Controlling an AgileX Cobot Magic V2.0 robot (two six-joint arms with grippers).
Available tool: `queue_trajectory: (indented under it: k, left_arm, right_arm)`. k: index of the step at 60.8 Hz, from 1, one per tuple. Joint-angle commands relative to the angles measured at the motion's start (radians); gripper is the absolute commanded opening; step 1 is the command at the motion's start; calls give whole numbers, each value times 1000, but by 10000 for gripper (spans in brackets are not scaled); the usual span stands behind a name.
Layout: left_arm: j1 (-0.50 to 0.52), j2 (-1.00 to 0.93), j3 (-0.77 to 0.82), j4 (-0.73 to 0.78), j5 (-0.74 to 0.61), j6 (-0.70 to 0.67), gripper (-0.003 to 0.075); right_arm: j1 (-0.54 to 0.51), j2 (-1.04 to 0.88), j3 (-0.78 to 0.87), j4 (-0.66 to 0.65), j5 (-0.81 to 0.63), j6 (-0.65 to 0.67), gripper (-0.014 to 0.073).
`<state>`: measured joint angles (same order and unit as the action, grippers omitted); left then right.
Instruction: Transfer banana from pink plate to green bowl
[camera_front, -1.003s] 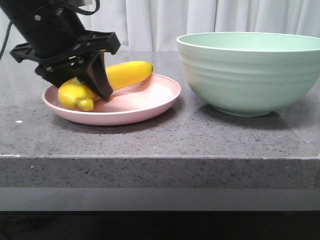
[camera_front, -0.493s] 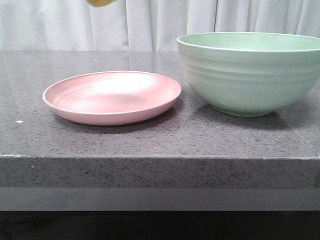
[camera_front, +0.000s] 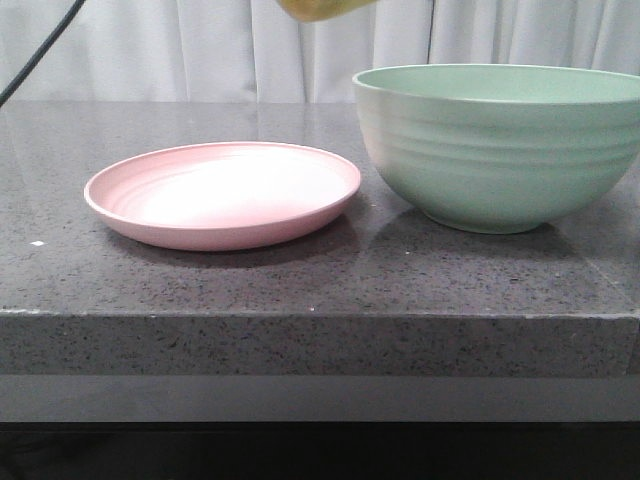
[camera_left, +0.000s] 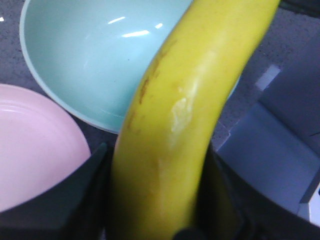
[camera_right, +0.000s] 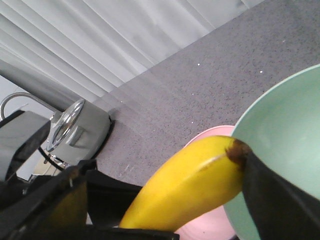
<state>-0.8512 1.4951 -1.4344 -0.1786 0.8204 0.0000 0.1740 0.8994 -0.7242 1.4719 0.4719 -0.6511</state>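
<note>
The banana (camera_left: 170, 130) is in the air, held by the left end effector (camera_left: 160, 200), whose two dark fingers (camera_left: 85, 200) press on its two sides near one end; so this end effector is closed around the fruit, not wide. From the front only the lowest part of the banana (camera_front: 320, 8) shows at the top edge, high above the bench (camera_front: 300, 270), over the gap between the plate (camera_front: 222, 195) and the bowl (camera_front: 500, 145), close to the left rim of the bowl. The plate is empty. The relation that matters for the coming move is this: the bowl lies to the robot's right of the banana and lower, so I judge that the left arm must hand it to the right end effector, which must carry it more to the right until it is over the open mouth, and only then go down or release. In the left wrist view the long axis of the banana runs away from the fingers and crosses the bowl's rim (camera_left: 75, 107), so the far end is already over the bowl. In the right wrist view the banana (camera_right: 185, 190) with its dark tip lies in front of the bowl (camera_right: 285, 150); the right end effector is wide.
</note>
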Motion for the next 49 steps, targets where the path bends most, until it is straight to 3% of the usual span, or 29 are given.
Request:
queue_trajectory:
  k: [1,27,31,42,46,49]
  left_arm:
    - [-9,-46,-33,-18,-61,5,-20]
    - [-9,-46,-33,-18,-65,5,-20]
    - [-9,-46,-33,-18,-65,5,-20]
    - [-9,-46,-33,-18,-65,9,-2]
    - [-9,-46,-33,-18,-65,9,46]
    - [-9,-46,-33,-18,-65,11,125]
  right_arm:
    - [1,36,-36,134,35,-88,641]
    - [1,185,-38,316,246,-226,613]
    - [1,189,-38,318,258,-226,552]
    - [1,190,-38,318,269,-228,255]
    - [1,190,-38,318,269,-228,176]
    - [1,190,-38,318,269,-234,136]
